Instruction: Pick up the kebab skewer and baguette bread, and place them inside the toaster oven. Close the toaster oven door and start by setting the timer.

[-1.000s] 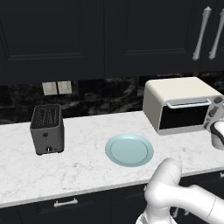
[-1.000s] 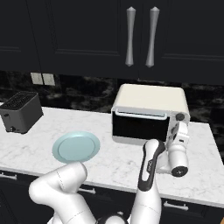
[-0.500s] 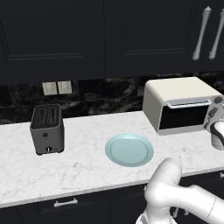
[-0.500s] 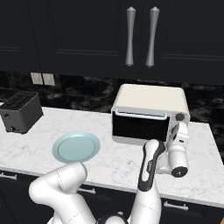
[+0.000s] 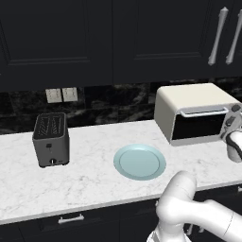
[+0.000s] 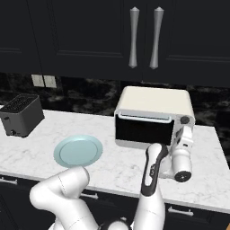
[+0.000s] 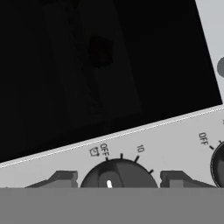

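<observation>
Toaster oven [image 6: 152, 117] sat on the counter [image 6: 112, 161], door [image 6: 143, 130] closed, right of the plate [image 6: 77, 150]. Gripper [image 7: 118, 180] was at the oven's right panel, fingertips [image 7: 61, 178] either side of the timer knob [image 7: 118, 175], not yet gripping it.

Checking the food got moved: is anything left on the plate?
No, the pale blue plate on the counter lies bare in the left base view.
</observation>
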